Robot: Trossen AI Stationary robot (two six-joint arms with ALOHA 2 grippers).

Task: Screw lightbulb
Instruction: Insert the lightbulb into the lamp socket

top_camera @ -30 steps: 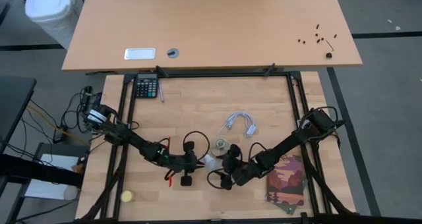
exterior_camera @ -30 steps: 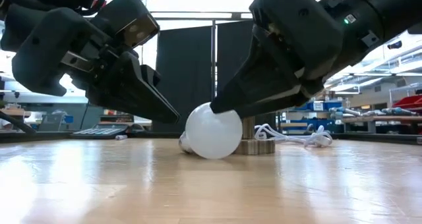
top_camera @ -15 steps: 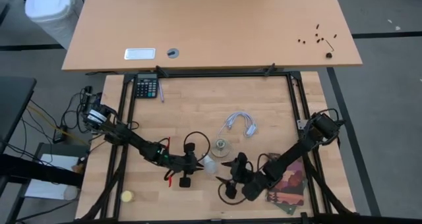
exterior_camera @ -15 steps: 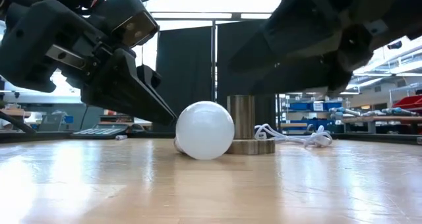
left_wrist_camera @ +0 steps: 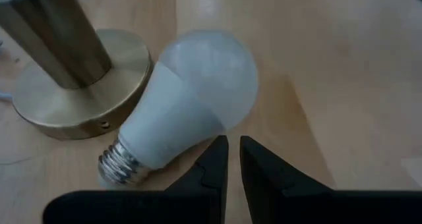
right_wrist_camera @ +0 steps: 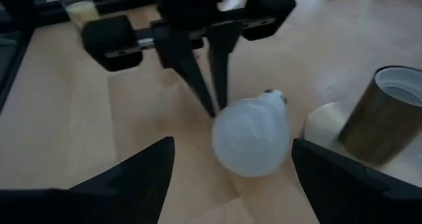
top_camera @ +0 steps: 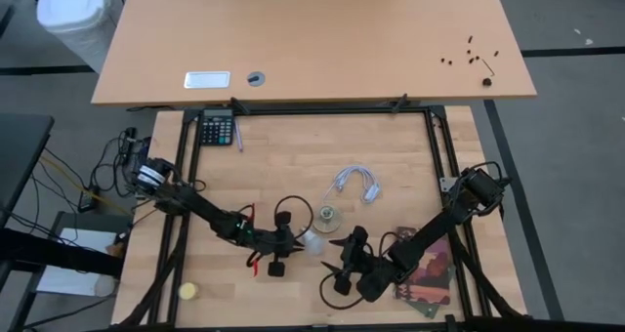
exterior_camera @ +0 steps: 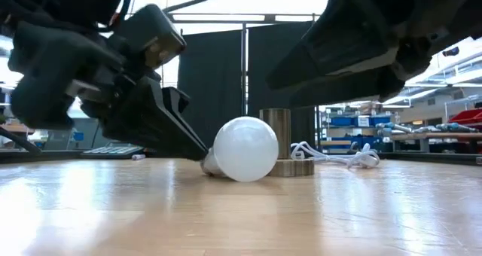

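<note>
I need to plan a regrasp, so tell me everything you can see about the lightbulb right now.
The lightbulb is a white frosted pear-shaped bulb with a smooth matt globe and a ribbed silver screw base. It lies on its side on the wooden table, not screwed in, right beside the brass-coloured socket stand; its neck lies at the disc's rim. The left gripper, fingers nearly shut, points its tips at the globe without holding it. The right gripper stands open and apart from it.

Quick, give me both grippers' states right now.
Left gripper: shut, empty, tips beside the lightbulb lying on the table.
Right gripper: open wide, empty, fingers apart from the lightbulb.
</note>
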